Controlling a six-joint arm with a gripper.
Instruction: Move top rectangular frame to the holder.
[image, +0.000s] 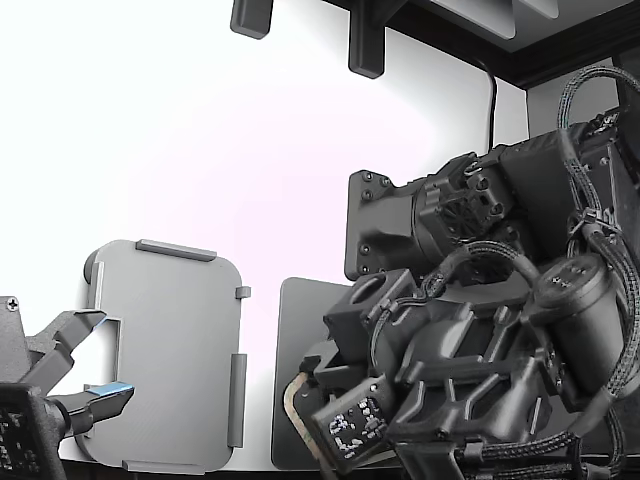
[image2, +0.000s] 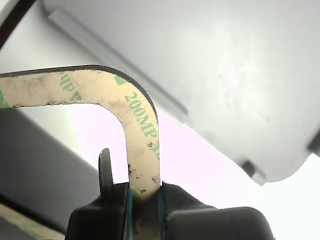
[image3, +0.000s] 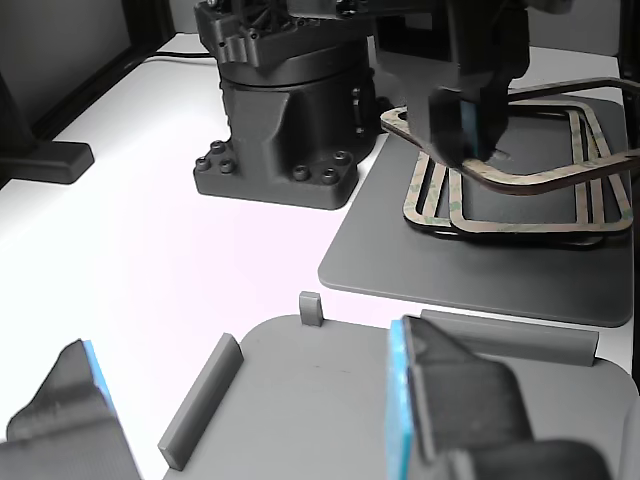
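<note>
My gripper (image2: 145, 200) is shut on one side of the top rectangular frame (image2: 141, 122), a thin beige strip with green print and a rounded corner. In the other view the gripper (image3: 468, 135) holds that frame (image3: 398, 122) tilted up a little above the stack of like frames (image3: 520, 225) on the dark mat (image3: 450, 270). The holder (image: 170, 350) is a light grey plate with raised tabs, at the exterior view's left, apart from the held frame (image: 291, 400). The holder (image3: 320, 380) fills the other view's foreground.
A second arm's gripper (image: 75, 365) stands open at the holder's edge, its blue-padded fingers (image3: 400, 400) close to the other view's camera. My arm (image: 480, 330) fills the exterior view's right. A black arm base (image3: 285, 120) stands beside the dark mat (image: 290, 330).
</note>
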